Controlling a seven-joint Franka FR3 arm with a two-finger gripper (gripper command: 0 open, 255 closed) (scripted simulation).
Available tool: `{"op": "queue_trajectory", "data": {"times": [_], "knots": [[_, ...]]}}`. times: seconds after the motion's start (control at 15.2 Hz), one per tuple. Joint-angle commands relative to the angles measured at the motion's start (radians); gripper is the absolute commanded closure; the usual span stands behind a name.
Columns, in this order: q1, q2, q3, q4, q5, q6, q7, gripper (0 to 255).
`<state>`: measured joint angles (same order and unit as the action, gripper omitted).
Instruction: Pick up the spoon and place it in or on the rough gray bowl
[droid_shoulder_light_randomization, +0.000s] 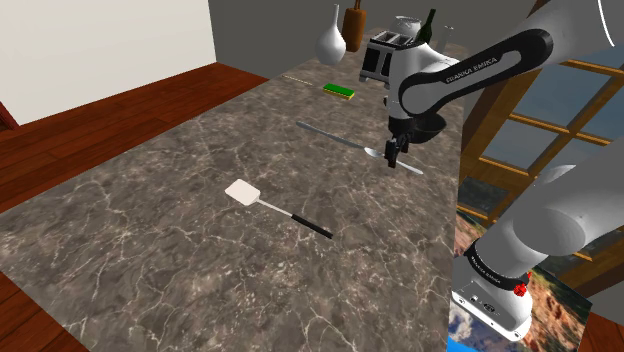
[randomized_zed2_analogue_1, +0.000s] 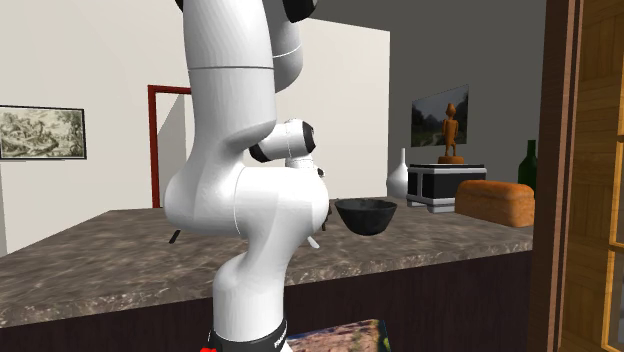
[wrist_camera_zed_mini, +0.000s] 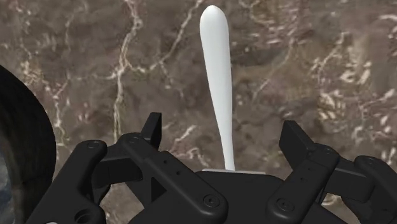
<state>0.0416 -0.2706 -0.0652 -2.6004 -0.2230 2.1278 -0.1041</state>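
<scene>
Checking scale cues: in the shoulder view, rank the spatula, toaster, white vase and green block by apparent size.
1. Spatula, longest, though nearest the camera.
2. Toaster, partly behind the arm.
3. White vase.
4. Green block.

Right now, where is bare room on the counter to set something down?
Widest bare patch: the brown marbled counter between the white, black-handled spatula and the shoulder view's left edge. Crowded: the far end, around the white vase, silver toaster and flat green sponge.
</scene>
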Motion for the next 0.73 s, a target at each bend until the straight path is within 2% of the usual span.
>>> {"op": "queue_trajectory", "data": {"times": [0.0,0.07,0.66], "knots": [[0.0,0.0,0.0,0.0,0.0,0.0,0.0,0],[0.0,0.0,0.0,0.0,0.0,0.0,0.0,255],[0.0,0.0,0.0,0.0,0.0,0.0,0.0,255]]}}
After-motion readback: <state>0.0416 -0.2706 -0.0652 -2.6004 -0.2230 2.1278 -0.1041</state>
